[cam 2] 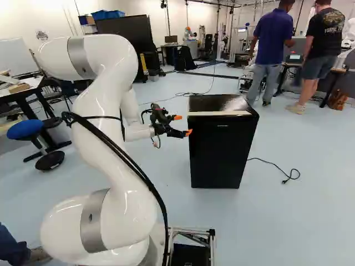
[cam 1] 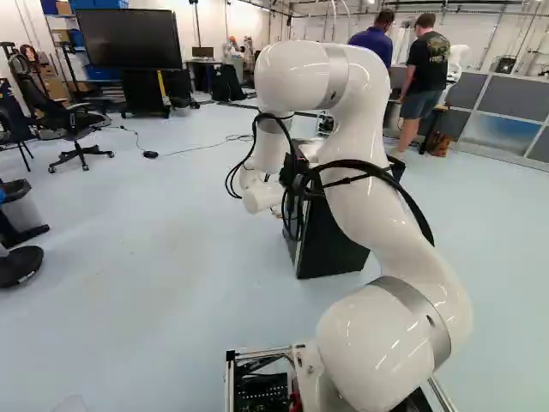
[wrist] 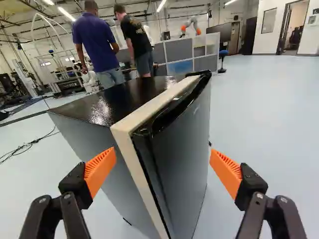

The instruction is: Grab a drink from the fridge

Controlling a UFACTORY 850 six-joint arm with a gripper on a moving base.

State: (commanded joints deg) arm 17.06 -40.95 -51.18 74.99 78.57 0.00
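Right base view: the gripper (cam 2: 183,124) is just beside an upper corner of the black fridge (cam 2: 217,152), which stands upright on the floor (cam 2: 299,221). Wrist view: the orange-padded fingers (wrist: 101,168) are spread apart, with the fridge's door edge (wrist: 154,181) ahead, between them

The floor (cam 1: 171,223) is running pale blue throughout. A white wall (wrist: 271,45) is framing an open doorway (wrist: 295,27) in the wrist view; strip lights (wrist: 67,14) are glowing overhead. Grey partitions (cam 1: 515,94) are lining the left base view's right side. Opposite, a black chair (cam 1: 79,129) is standing nearer than a large screen (cam 1: 135,39). A blue stool (cam 2: 25,130) is standing near a table (cam 2: 35,82).
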